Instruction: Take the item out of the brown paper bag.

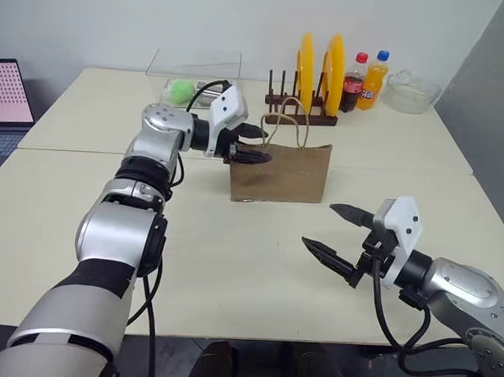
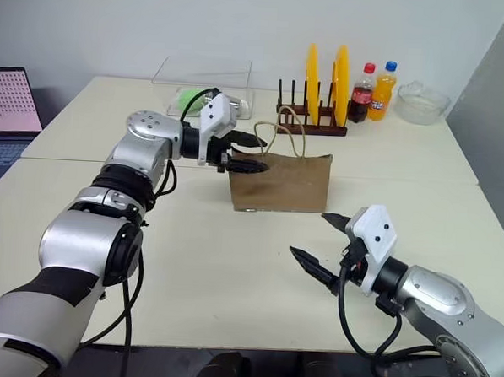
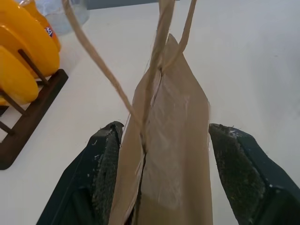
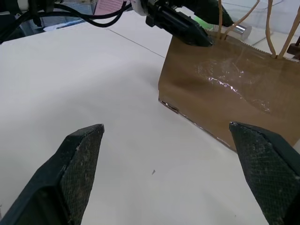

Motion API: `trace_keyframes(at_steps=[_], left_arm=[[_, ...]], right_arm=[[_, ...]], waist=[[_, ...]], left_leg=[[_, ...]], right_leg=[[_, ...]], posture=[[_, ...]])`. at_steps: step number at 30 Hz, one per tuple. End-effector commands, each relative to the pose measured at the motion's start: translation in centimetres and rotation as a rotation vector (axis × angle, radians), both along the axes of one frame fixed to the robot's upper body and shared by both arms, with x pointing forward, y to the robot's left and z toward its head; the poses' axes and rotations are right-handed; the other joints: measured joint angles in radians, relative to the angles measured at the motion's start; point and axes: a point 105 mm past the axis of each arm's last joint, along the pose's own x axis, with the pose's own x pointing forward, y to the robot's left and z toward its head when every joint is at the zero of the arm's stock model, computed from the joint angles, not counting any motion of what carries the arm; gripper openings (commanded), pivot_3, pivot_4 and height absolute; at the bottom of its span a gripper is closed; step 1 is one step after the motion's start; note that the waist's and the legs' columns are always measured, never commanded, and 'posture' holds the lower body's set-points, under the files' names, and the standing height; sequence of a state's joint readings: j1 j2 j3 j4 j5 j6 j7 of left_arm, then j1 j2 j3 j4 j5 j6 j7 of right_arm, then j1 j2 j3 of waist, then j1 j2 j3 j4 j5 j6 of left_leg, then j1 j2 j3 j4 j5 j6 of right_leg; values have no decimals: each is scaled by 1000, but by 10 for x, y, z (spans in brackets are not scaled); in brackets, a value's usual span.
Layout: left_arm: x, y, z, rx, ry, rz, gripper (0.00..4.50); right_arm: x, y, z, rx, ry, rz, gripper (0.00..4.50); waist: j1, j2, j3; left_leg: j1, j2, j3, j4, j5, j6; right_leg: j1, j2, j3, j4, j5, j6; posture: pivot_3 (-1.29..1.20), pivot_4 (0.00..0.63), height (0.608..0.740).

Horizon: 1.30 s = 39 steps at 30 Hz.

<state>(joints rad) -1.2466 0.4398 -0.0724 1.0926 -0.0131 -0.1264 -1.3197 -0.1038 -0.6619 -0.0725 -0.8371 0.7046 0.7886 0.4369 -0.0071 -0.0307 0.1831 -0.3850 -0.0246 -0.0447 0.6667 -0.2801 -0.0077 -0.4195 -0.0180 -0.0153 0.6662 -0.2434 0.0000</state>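
From the head views you see the brown paper bag (image 1: 280, 173) standing upright mid-tabletop (image 1: 231, 263), with the left gripper (image 1: 253, 144) at its top edge at the bag's 9 o'clock end, fingers spread either side of the paper. The right gripper (image 1: 338, 235) hangs spread wide and empty toward 5 o'clock of the bag. In the left wrist view, both fingers (image 3: 105, 164) flank the bag's narrow edge without pinching it. In the right wrist view, the bag's side faces you; you can't see the item.

Bright, even light — soft shadows, glare on the bag (image 4: 234, 89).
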Motion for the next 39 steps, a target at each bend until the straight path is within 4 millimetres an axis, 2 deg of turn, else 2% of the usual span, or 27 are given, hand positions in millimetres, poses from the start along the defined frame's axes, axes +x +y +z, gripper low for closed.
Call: trace_keyframes(at_steps=[1, 8, 14, 15, 18, 22, 25, 28, 29, 34, 39], left_arm=[[0, 6, 19, -71, -64, 39, 3121], [-33, 10, 25, -199, -46, 57, 3121], [-69, 27, 21, -219, -83, 184, 3121], [-77, 31, 20, -240, -96, 223, 3121], [-100, 36, 17, -304, -105, 321, 3156], [-135, 35, -3, -326, -73, 407, 3156], [-153, 33, -13, -319, -76, 439, 3714], [-163, 30, -13, -373, -62, 468, 4500], [-168, 29, -16, -380, -53, 476, 4500], [-182, 26, -27, -368, -30, 497, 4500], [-185, 26, -30, -369, -24, 506, 4500]], right_arm=[[8, -1, 11, -24, -79, 10, 4500], [33, -6, 27, -65, -175, 21, 4500], [72, -14, 48, -96, -261, 5, 4500], [86, -16, 53, -119, -281, -11, 4500], [117, -22, 65, -170, -320, -51, 3892], [146, -26, 74, -234, -351, -66, 2488], [164, -28, 77, -282, -359, -69, 1339], [179, -29, 78, -326, -366, -69, 228], [188, -28, 80, -358, -372, -79, 32], [217, -20, 78, -485, -359, -119, 32], [223, -2, 59, -618, -321, -63, 32]], waist=[[0, 0, 0], [-3, 0, 0], [-14, 0, 0], [-15, 0, 0], [-22, 1, 0], [-20, 1, 0], [-19, 1, 0], [-13, 1, 0], [-13, 1, 0], [-20, 2, 1], [-21, 2, 1]], left_leg=[[0, 0, 0, 0, 0, 0], [1, 0, 0, 3, 0, 0], [3, 0, 1, 5, 0, 0], [4, 0, 1, 6, 0, 0], [4, 0, 2, 7, 0, 0], [3, 1, 2, 8, 0, 0], [3, 1, 4, 8, 0, 0], [3, 1, 4, 9, 0, 0], [3, 1, 4, 9, 0, 0], [4, 1, 5, 9, 0, 0], [4, 1, 5, 9, 0, 0]], right_leg=[[0, 0, 0, 0, 0, 0], [-1, 0, 2, 6, 2, -4], [0, 0, 3, 11, 0, 0], [0, 0, 3, 11, 0, 0], [0, -1, 4, 12, 0, 0], [0, -1, 4, 12, 3, -5], [0, -1, 5, 12, 3, -6], [0, -1, 4, 12, 3, -6], [0, -1, 5, 12, 3, -6], [0, -1, 5, 12, 3, -7], [0, -1, 5, 12, 3, -9]], posture=[[0, 150, 740], [0, 150, 740], [0, 150, 740], [0, 150, 740], [0, 150, 740], [0, 150, 740], [0, 150, 740], [0, 150, 740], [0, 150, 740], [0, 150, 740], [0, 150, 740]])
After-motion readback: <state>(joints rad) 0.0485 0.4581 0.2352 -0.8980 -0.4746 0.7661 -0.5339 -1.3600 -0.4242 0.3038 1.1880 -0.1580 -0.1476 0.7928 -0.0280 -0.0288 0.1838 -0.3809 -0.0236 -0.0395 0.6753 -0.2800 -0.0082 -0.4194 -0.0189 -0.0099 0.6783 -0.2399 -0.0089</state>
